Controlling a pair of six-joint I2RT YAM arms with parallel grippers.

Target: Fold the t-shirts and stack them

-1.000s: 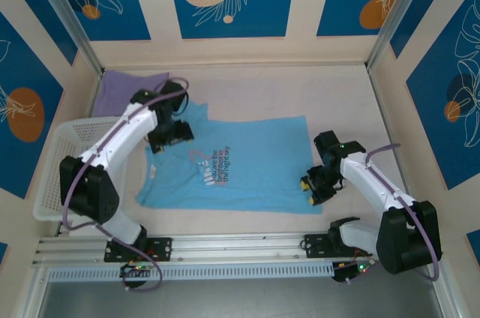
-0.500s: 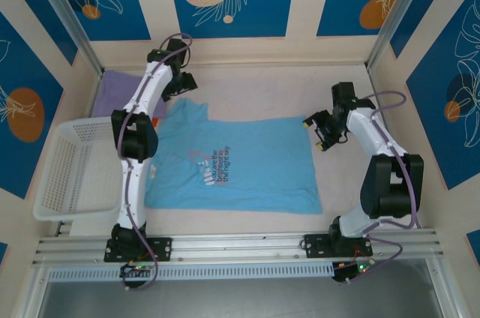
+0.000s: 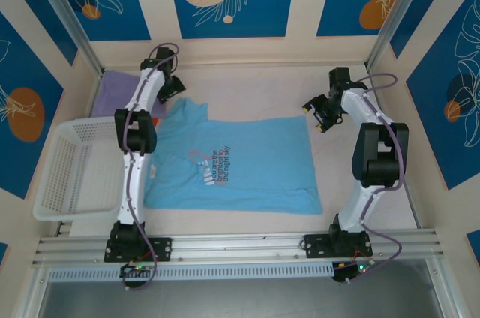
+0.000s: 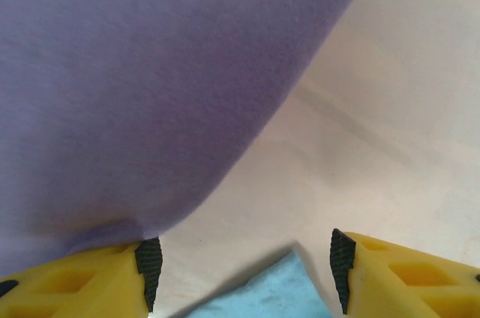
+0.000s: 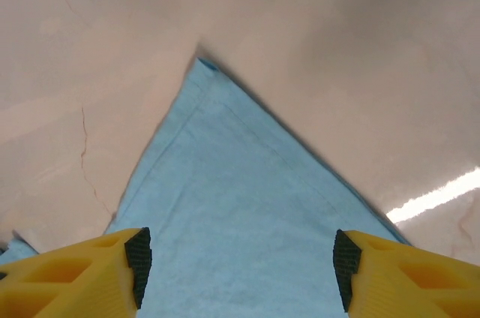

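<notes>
Blue t-shirt (image 3: 262, 153) corners sit between the parted jaws of our left gripper (image 4: 244, 269) and right gripper (image 5: 240, 265); next we likely pinch them to fold.

Soft, even light is casting faint shadows; glare is streaking the table (image 5: 435, 198), and the lavender t-shirt (image 4: 150, 93) is blurring close up.

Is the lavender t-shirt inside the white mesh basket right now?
No, the lavender t-shirt lies on the table at its far left corner, beyond the white mesh basket, not in it.
</notes>
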